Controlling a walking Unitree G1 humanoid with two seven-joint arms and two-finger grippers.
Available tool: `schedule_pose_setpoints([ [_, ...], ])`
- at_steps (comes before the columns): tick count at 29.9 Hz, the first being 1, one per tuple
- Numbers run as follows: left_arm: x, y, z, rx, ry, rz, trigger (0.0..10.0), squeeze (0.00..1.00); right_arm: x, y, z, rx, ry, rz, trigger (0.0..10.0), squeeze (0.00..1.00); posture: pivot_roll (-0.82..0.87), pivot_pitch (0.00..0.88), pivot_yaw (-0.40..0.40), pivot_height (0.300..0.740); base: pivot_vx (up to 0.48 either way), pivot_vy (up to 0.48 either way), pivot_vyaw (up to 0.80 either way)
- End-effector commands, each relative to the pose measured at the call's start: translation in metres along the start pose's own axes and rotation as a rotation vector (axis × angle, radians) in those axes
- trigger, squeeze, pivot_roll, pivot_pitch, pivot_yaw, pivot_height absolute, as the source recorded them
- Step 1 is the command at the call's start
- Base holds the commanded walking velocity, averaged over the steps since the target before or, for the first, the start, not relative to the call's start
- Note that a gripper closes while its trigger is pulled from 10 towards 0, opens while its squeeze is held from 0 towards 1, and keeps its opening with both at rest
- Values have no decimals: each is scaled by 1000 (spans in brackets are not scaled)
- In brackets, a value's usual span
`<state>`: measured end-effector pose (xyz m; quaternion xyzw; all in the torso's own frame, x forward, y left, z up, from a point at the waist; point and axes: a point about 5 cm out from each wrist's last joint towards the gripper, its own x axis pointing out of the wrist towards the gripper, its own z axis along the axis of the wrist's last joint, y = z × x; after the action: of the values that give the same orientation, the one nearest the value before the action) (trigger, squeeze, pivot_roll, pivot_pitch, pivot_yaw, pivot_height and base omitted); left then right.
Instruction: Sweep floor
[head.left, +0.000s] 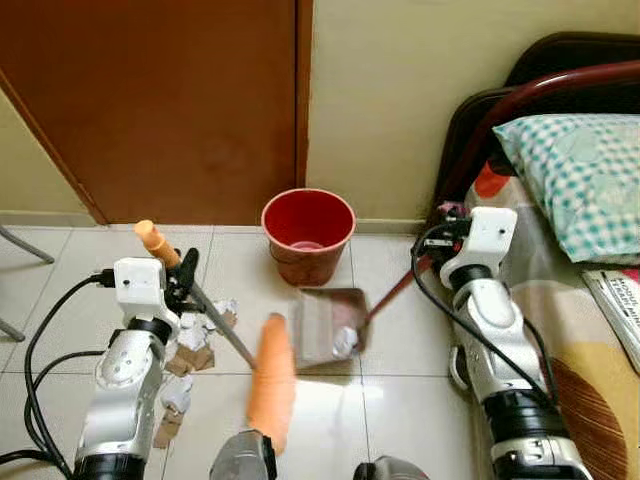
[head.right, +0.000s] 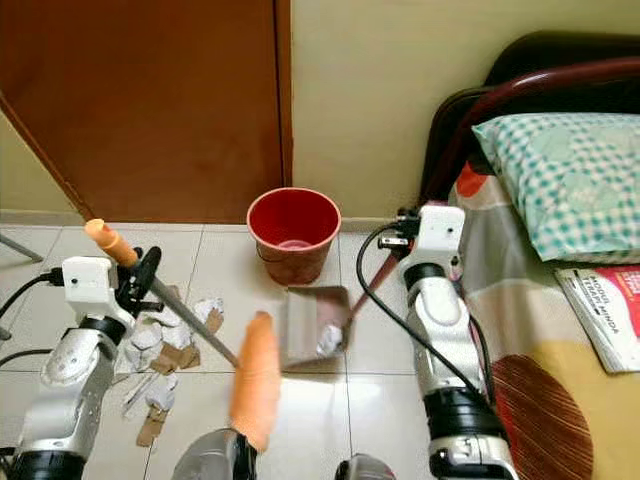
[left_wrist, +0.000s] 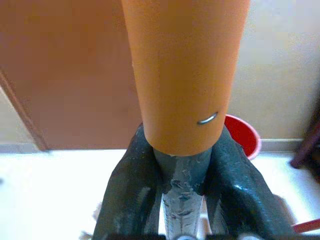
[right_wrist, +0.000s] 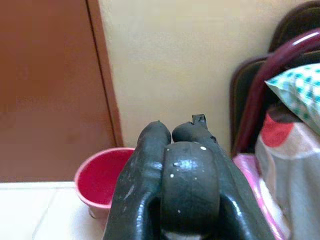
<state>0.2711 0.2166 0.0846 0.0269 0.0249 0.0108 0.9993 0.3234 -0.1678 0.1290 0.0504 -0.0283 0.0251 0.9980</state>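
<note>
Left gripper (head.left: 181, 272) is clamped on the broom handle (head.left: 222, 328), a thin grey metal rod capped with an orange rubber grip (head.left: 156, 240); in the left wrist view both black fingers (left_wrist: 131, 192) press the rod just below the orange sleeve. Right gripper (right_wrist: 175, 131) is closed around the dustpan handle (head.left: 392, 293), a slim dark-red stick; fingers are wrapped fully round it.

Landmark: red bucket (head.left: 308, 232), round, smooth plastic, standing on the floor against the wall.
- Dustpan (head.left: 325, 328): flat grey tray, just in front of the bucket, with a crumpled white paper ball (head.left: 345, 342) lying in it.
- Litter pile (head.left: 191, 352): torn brown cardboard bits and crumpled white paper, to the left of the bucket and dustpan, on the floor beside the left arm.
- The broom's thick orange head is in the foreground in front of the dustpan, at the lower end of the grey rod.

Surface: floor (head.left: 400, 380) of glossy pale square tiles with thin grout lines. Room: brown wooden door (head.left: 150, 100) behind and left of the bucket, cream wall (head.left: 380, 90) directly behind it. Right of the bucket: a bed (head.left: 590, 350) with dark-red curved frame, patterned sheet, teal checked pillow (head.left: 575, 180).
</note>
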Motion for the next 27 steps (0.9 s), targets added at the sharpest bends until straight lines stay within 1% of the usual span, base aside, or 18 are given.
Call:
schedule_pose_setpoints([
  [1, -4, 17, -4, 102, 28, 72, 10000, 0, 5, 5, 18, 26, -50, 54, 10000, 0, 36, 62, 0, 740, 0, 0, 0],
  [5, -6, 15, -8, 106, 32, 76, 10000, 0, 9, 12, 35, 54, -72, 132, 10000, 0, 34, 64, -1, 740, 0, 0, 0],
  [10, -4, 11, -9, 104, 27, 84, 10000, 0, 11, 26, 53, 98, -94, 235, 10000, 0, 30, 64, -4, 740, 0, 0, 0],
  [12, -3, 9, -9, 99, 25, 83, 10000, 0, 14, 31, 60, 117, -110, 260, 10000, 0, 28, 64, -4, 740, 0, 0, 0],
  [13, -1, 6, -9, 89, 25, 77, 10000, 0, 19, 35, 71, 123, -134, 283, 10000, 0, 26, 63, -5, 740, 0, 0, 0],
  [15, 0, 4, -9, 85, 24, 74, 10000, 0, 21, 37, 75, 124, -142, 287, 10000, 0, 26, 63, -6, 740, 0, 0, 0],
  [17, 1, 1, -10, 79, 24, 65, 10000, 0, 26, 39, 83, 135, -164, 294, 10000, 0, 26, 61, -6, 740, 0, 0, 0],
  [18, 1, -2, -10, 72, 23, 58, 10000, 0, 31, 43, 94, 139, -196, 304, 10000, 0, 27, 61, -7, 740, 0, 0, 0],
  [22, 3, -7, -10, 61, 19, 44, 10000, 0, 40, 50, 118, 152, -262, 326, 10000, 0, 28, 60, -12, 740, 0, 0, 0],
  [24, 3, -10, -11, 53, 19, 39, 10000, 0, 45, 54, 135, 159, -314, 334, 10000, 0, 28, 62, -15, 740, 0, 0, 0],
  [26, 4, -13, -11, 43, 20, 31, 10000, 0, 50, 57, 154, 138, -388, 334, 10000, 0, 29, 63, -18, 740, 0, 0, 0],
  [27, 4, -14, -11, 42, 20, 30, 10000, 0, 51, 57, 156, 133, -396, 333, 10000, 0, 29, 63, -18, 740, 0, 0, 0],
])
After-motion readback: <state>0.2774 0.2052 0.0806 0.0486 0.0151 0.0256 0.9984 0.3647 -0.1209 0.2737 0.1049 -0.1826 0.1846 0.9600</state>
